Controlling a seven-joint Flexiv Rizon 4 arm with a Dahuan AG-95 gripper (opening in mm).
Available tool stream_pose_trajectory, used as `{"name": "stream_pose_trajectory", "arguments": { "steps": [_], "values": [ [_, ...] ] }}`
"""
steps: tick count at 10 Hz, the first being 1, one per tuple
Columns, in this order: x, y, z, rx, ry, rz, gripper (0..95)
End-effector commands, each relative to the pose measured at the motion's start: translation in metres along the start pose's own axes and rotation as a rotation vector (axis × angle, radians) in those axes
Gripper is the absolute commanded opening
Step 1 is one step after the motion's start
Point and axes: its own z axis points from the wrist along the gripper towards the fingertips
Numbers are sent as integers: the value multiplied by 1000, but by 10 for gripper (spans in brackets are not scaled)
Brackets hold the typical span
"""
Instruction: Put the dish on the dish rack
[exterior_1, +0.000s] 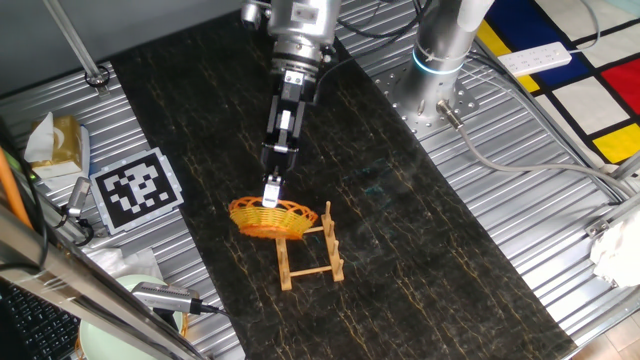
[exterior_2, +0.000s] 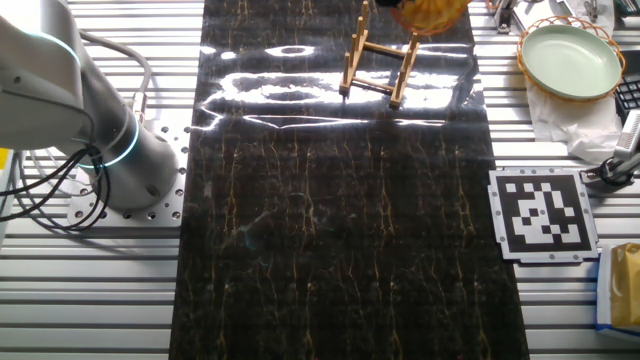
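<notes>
Above the dish rack (exterior_1: 312, 252), the upright arm's claw (exterior_1: 271, 193) apparently grips the dish (exterior_1: 268, 218) rim.

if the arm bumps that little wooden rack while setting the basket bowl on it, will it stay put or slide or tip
Likely it slides or tips: the dish rack is only thin wooden bars with upright pegs, so probably light. It stands loose on the glossy dark mat. The gripper holds the woven dish at its end, where a push could lever it.
</notes>
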Motion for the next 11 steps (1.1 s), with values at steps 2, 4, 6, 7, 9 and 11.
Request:
{"name": "stream_pose_trajectory", "arguments": {
  "steps": [2, 4, 6, 7, 9, 11],
  "values": [
    [-1, 0, 3, 95, 6, -55, 0],
    [-1, 0, 3, 126, 26, -61, 0],
    [-1, 0, 3, 207, 64, -107, 0],
    [-1, 0, 3, 250, 75, -133, 0],
    [-1, 0, 3, 371, 104, -255, 0],
    [-1, 0, 3, 406, 161, -295, 0]
  ]
}}
